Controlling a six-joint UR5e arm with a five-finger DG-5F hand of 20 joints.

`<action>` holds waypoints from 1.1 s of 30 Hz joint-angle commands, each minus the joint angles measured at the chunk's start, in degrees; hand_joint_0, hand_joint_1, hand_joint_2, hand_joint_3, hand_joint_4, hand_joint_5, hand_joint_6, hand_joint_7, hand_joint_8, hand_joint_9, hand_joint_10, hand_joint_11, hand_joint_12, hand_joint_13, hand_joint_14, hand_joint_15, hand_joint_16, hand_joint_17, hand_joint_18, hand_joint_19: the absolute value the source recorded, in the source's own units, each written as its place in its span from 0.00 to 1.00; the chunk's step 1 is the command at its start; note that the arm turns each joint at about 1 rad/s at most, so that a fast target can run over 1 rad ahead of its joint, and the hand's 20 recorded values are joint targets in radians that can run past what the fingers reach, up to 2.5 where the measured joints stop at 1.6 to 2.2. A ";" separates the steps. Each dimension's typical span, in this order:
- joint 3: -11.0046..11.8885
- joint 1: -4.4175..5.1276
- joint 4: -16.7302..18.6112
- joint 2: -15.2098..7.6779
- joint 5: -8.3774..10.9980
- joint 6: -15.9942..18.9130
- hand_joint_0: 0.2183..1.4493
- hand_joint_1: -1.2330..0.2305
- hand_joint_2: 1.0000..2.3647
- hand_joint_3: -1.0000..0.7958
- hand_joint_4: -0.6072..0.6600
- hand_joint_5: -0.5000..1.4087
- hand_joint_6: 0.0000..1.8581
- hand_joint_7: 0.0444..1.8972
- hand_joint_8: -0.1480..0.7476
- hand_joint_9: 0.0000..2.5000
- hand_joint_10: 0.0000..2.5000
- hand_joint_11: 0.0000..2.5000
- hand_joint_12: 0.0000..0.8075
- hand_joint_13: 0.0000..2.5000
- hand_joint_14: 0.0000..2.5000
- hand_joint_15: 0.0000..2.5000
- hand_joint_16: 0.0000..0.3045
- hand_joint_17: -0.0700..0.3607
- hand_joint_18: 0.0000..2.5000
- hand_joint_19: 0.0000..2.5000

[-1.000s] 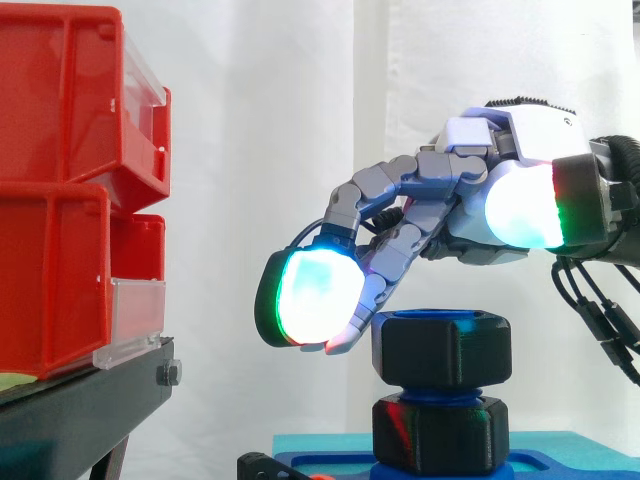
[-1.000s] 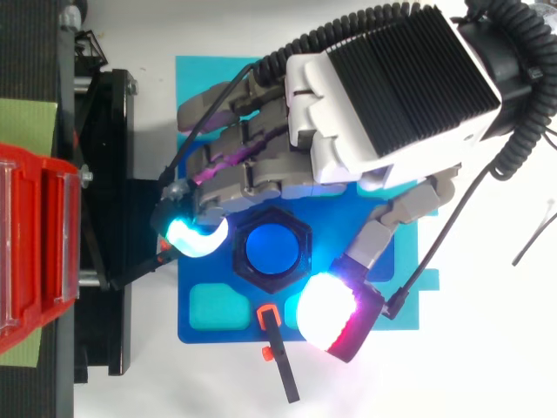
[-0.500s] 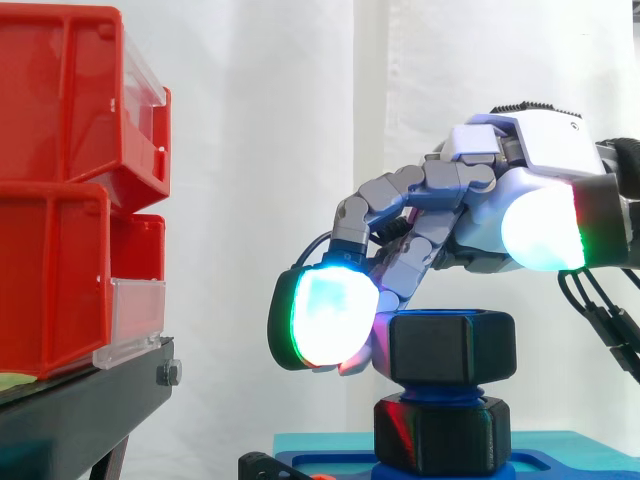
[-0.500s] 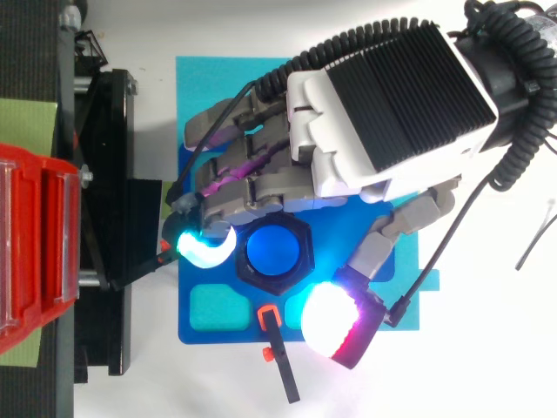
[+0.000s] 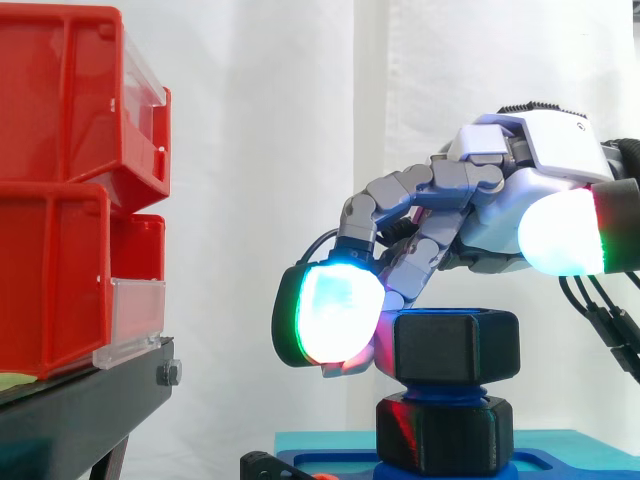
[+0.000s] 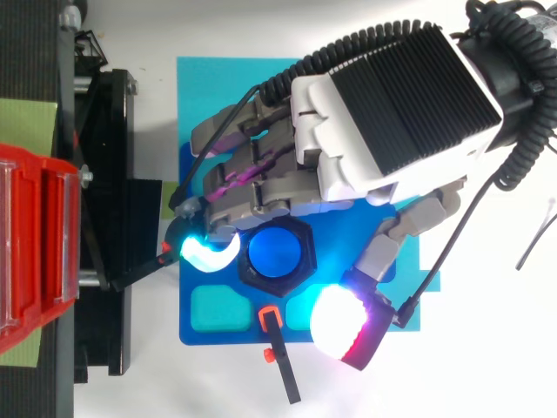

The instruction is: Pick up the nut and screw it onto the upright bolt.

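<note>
We see the nut (image 5: 456, 345) sitting atop the upright bolt (image 6: 277, 252). The hand (image 5: 495, 225) hangs just above the bolt, fingers curled, one glowing pad (image 5: 335, 312) on the nut's side away from the arm and the thumb pad (image 6: 342, 324) clear, so nothing's gripped. Risk, we reckon: w/o thumb opposition the pad slips off the flat, or shoves the blue base (image 6: 235, 335) instead of turning. Vs 1 s ago the pad's nearer the bolt, & bolt + base look nudged armward.
</note>
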 commanded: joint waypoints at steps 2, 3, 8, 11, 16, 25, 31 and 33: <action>0.00 -0.10 0.24 0.00 -0.05 -0.04 0.25 0.51 0.00 0.28 0.70 0.24 0.27 0.44 0.50 0.40 0.00 0.00 0.48 0.31 0.00 0.00 0.18 0.45 0.22 0.00; 0.00 -0.10 0.24 0.00 -0.05 -0.04 0.25 0.51 0.00 0.28 0.70 0.24 0.27 0.45 0.50 0.40 0.00 0.00 0.48 0.31 0.00 0.00 0.18 0.45 0.22 0.00; 0.09 -0.10 0.24 0.00 -0.58 -0.04 0.25 0.51 0.00 0.28 0.71 0.24 0.27 0.48 0.50 0.40 0.00 0.00 0.48 0.32 0.00 0.00 0.18 0.45 0.22 0.00; 0.44 -0.19 0.07 0.00 -0.84 -0.04 0.25 0.51 0.00 0.28 0.72 0.24 0.27 0.50 0.51 0.40 0.00 0.00 0.48 0.32 0.00 0.00 0.18 0.45 0.22 0.00; 0.62 -0.19 0.07 0.00 -0.93 -0.21 0.25 0.51 0.00 0.28 0.73 0.25 0.27 0.53 0.52 0.41 0.00 0.00 0.48 0.31 0.00 0.00 0.18 0.44 0.22 0.00; 0.53 -0.63 -0.28 0.00 -1.81 -0.65 0.25 0.51 0.00 0.28 0.71 0.26 0.27 0.61 0.52 0.44 0.00 0.00 0.47 0.32 0.00 0.00 0.17 0.43 0.21 0.00; 0.53 -0.63 -0.11 0.00 -1.81 -0.74 0.25 0.51 0.00 0.28 0.72 0.27 0.27 0.62 0.51 0.47 0.00 0.00 0.46 0.33 0.00 0.00 0.17 0.43 0.22 0.00; 0.53 -0.81 -0.11 0.00 -1.90 -0.83 0.25 0.51 0.00 0.28 0.71 0.28 0.27 0.65 0.51 0.48 0.00 0.00 0.46 0.33 0.00 0.00 0.17 0.43 0.23 0.00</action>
